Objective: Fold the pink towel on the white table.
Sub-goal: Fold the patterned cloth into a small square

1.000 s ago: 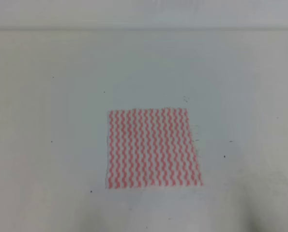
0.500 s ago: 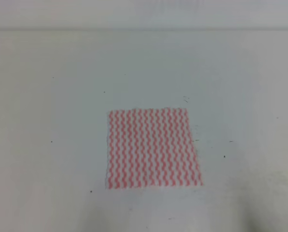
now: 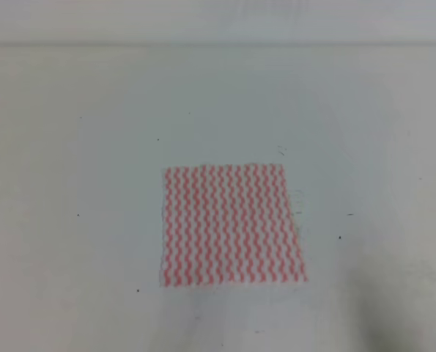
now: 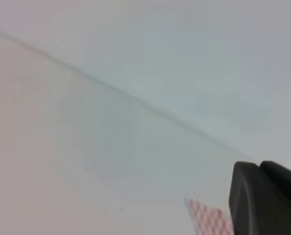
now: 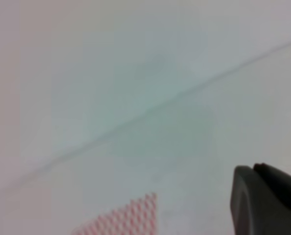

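Observation:
The pink towel [image 3: 232, 224] lies flat and unfolded on the white table [image 3: 86, 176], slightly below and right of centre in the exterior high view. Neither gripper appears in that view. In the left wrist view, my left gripper [image 4: 266, 199] shows only as a dark block at the lower right, with a towel corner [image 4: 208, 219] just left of it. In the right wrist view, my right gripper [image 5: 266, 200] is likewise a dark block at the lower right, and a towel corner [image 5: 128, 218] sits at the bottom edge. How the jaws stand is hidden.
Small dark specks [image 3: 340, 237] and scuffs dot the tabletop. The table's far edge [image 3: 218, 45] runs across the top of the exterior high view, with a pale wall behind it.
The towel has not moved. Faint shadows along the bottom edge of the exterior high view have shifted slightly.

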